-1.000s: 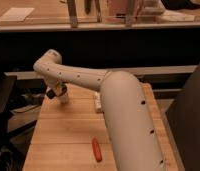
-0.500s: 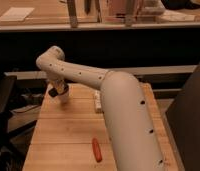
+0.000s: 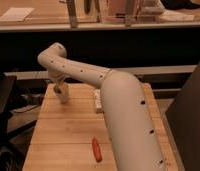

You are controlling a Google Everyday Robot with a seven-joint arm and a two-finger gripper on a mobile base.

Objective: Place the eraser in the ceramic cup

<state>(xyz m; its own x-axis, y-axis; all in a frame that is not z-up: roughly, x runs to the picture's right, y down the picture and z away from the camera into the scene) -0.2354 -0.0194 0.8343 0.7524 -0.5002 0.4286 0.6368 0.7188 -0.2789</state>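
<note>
My gripper (image 3: 61,94) hangs from the end of the white arm (image 3: 118,100) over the far left part of the wooden table (image 3: 68,135), well above its surface. I cannot tell whether it holds anything. A small red-orange oblong object (image 3: 96,149) lies on the table near the front, left of the arm's thick segment. A white object (image 3: 98,101), perhaps the ceramic cup, shows mid-table and is partly hidden behind the arm. I cannot pick out the eraser with certainty.
A dark counter front (image 3: 143,50) with a shelf runs behind the table. A dark object (image 3: 0,105) stands off the table's left edge. The arm's thick segment covers the table's right half.
The arm's wrist joint has risen and shifted a little to the right. The gripper stays over about the same spot at the far left of the table.
</note>
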